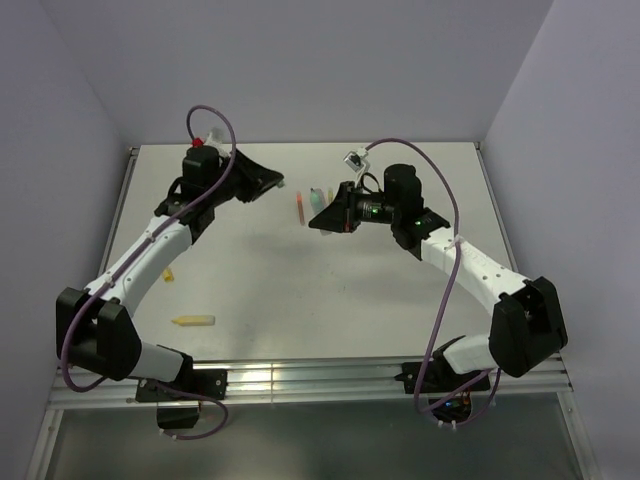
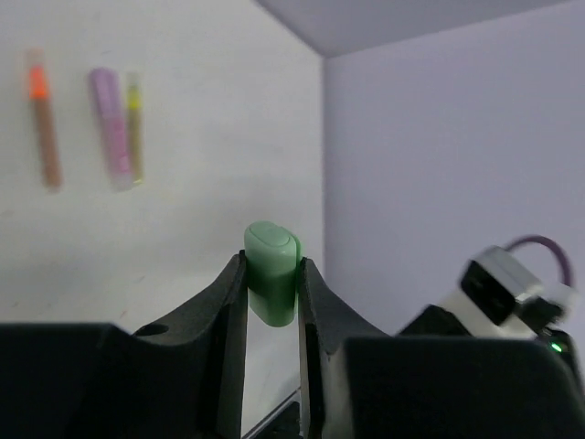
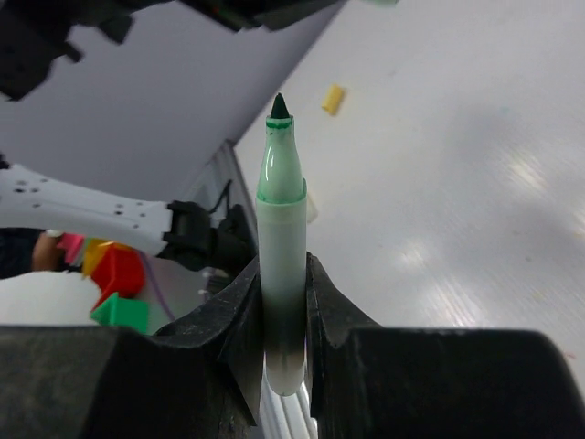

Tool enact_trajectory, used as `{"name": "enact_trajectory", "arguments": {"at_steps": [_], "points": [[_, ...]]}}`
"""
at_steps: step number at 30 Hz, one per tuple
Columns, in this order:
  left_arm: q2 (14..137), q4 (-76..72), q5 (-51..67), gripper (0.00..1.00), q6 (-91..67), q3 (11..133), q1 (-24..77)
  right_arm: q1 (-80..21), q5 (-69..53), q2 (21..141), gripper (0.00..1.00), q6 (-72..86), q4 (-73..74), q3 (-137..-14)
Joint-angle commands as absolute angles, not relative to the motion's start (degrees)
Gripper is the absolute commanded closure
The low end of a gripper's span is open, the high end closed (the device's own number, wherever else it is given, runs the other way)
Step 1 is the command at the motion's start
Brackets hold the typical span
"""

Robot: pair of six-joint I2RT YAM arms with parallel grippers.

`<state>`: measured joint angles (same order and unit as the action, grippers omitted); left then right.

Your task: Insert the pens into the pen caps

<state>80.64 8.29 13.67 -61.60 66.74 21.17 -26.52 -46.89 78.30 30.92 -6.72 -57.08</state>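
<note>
Above white tabletop [image 1: 300, 290], stubby mint-green plastic cap [image 2: 271, 247] is pinched by left gripper [image 2: 271, 267]; slim mint-green plastic pen [image 3: 279, 183], by right gripper [image 3: 282, 270].

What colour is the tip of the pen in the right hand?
Dark green tip on a mint green pen; the right wrist view shows it best.

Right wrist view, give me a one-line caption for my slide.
Fingers of the right gripper clamp an uncapped mint-green pen, tip out over the white table, a small yellow cap beyond.

Five pens [image 3: 279, 265] [image 2: 44, 123] [image 2: 110, 128] [image 2: 134, 128] [image 1: 193, 321], two loose caps [image 2: 271, 274] [image 3: 334, 99], two robot arms [image 1: 150, 250] [image 1: 475, 265]
</note>
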Motion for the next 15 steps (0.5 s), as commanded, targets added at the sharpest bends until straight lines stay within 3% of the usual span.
{"name": "enact_trajectory", "arguments": {"at_steps": [1,15], "points": [[79.89,-11.92,31.70,1.00,-62.22,66.62,18.55,-27.42,-54.49,76.11,1.00,38.75,-22.04,-55.72],[85.43,-63.88,46.14,1.00,-85.68,63.81,16.70,-31.02,-56.86,79.45,1.00,58.09,-49.48,-58.44]]}}
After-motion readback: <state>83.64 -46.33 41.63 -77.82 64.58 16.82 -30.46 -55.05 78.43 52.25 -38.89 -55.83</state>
